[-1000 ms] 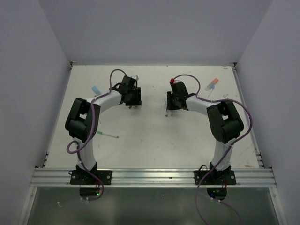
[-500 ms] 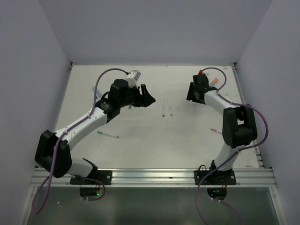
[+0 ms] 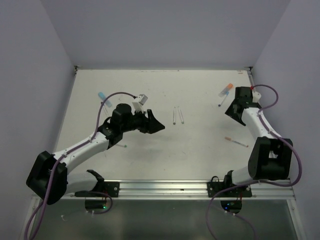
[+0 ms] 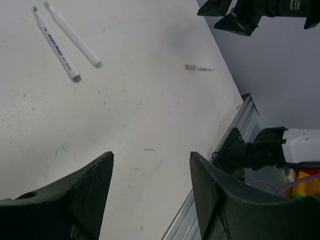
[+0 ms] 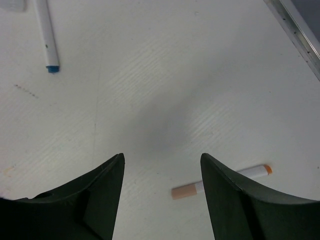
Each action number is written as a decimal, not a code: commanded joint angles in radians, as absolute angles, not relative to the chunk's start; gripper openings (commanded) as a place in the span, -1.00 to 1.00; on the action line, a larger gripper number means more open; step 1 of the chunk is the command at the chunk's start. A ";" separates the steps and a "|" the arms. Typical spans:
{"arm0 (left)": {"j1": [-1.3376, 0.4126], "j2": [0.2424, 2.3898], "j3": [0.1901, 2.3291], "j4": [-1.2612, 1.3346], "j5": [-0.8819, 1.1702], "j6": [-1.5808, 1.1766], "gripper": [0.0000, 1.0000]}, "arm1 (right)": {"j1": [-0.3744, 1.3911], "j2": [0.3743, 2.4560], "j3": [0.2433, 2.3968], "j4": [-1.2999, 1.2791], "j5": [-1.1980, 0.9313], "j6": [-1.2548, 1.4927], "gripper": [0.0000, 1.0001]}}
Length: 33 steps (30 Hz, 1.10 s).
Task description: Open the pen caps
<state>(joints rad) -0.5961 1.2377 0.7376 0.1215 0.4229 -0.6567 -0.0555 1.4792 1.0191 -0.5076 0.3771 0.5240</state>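
Observation:
Two thin grey pens (image 3: 177,115) lie side by side at mid-table; in the left wrist view (image 4: 65,37) they have a grey and a green tip. A short thin pen with a peach cap (image 3: 235,141) lies right of centre and shows in both wrist views (image 4: 199,67) (image 5: 220,182). A marker with an orange cap (image 3: 227,89) lies far right, one with a light blue cap (image 3: 103,96) far left. My left gripper (image 3: 157,122) (image 4: 150,155) is open and empty, left of the two pens. My right gripper (image 3: 230,109) (image 5: 161,156) is open and empty above the peach-capped pen.
A green-tipped pen (image 3: 124,146) lies mostly hidden under my left arm. The marker's blue tip (image 5: 52,69) shows in the right wrist view. The table's right rail (image 3: 265,125) runs close beside my right arm. The metal front rail (image 3: 160,187) runs along the near edge.
My left gripper swung up and toward the table's middle, staying open. My right gripper moved from the middle to the right side. The two grey pens now lie uncovered.

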 commanded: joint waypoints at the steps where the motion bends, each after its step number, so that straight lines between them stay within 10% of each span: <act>1: -0.601 1.189 0.657 0.235 0.508 -0.704 0.32 | -0.087 1.410 1.000 -0.613 0.373 0.583 0.31; 33: -0.600 1.117 0.577 0.207 0.515 -0.693 0.39 | -0.245 1.559 0.827 -0.571 0.241 0.891 0.10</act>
